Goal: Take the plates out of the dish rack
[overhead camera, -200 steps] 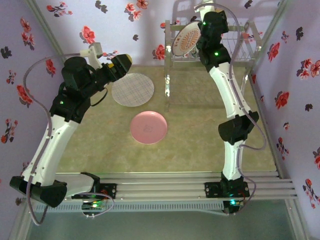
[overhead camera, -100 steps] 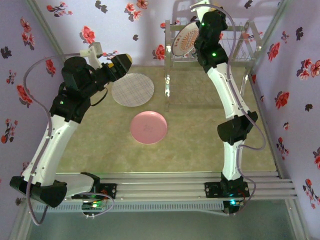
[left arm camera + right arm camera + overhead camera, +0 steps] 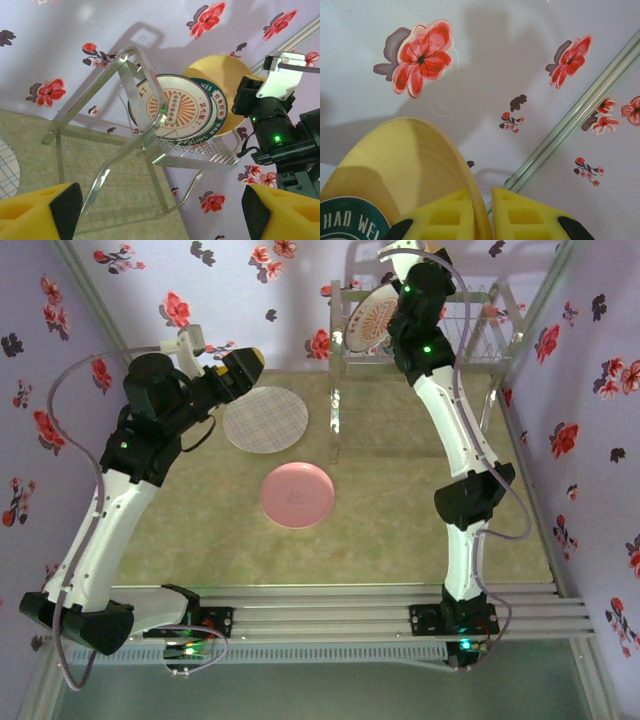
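The dish rack (image 3: 470, 350) stands at the back right against the wall. In it stand the orange radial plate (image 3: 370, 320), a teal-rimmed plate (image 3: 217, 117) and a yellow plate (image 3: 220, 70), all on edge. My right gripper (image 3: 415, 280) is over the rack; in the right wrist view its yellow fingers (image 3: 445, 215) pinch the yellow plate (image 3: 395, 165) at its rim, one finger on each face. A pink plate (image 3: 297, 494) and a cream plate with a blue grid (image 3: 265, 419) lie flat on the table. My left gripper (image 3: 240, 370) hovers open above the cream plate, facing the rack (image 3: 150, 145).
Flowered walls close in the table on three sides. A metal corner post (image 3: 570, 125) runs just behind the rack. The rack's tall legs (image 3: 335, 410) stand on the green mat (image 3: 400, 480), right of the cream plate.
My right gripper has risen a little over the rack, still closed on the yellow plate's rim. The left arm and the plates on the table have not moved.
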Tool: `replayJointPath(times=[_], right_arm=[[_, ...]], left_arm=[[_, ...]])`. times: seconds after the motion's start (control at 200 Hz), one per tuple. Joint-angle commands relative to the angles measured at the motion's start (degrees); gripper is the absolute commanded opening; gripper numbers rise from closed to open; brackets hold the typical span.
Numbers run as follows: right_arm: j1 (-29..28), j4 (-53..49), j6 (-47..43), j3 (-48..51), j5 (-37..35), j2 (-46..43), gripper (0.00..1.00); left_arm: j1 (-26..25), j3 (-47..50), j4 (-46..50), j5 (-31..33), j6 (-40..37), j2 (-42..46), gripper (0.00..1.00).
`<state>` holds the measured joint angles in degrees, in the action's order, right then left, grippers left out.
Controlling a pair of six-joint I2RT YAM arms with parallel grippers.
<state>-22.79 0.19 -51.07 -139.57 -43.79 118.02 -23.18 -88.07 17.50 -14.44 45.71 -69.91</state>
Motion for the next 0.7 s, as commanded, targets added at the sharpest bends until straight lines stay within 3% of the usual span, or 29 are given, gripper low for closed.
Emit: replayJointPath(times=[0.0,0.695], right_arm=[[-0.42,4.65,-0.79,-1.3,-0.2,-1.99,0.05],[3.51,9.24,-7.93,6.04,-1.64,-6.98,0.05]], left_arm=[[0.49,-0.34,-3.16,-1.3,0.98,-0.25,0.86],[0.5,-0.78,-3.49,-1.79,1.3,-0.42,0.86]])
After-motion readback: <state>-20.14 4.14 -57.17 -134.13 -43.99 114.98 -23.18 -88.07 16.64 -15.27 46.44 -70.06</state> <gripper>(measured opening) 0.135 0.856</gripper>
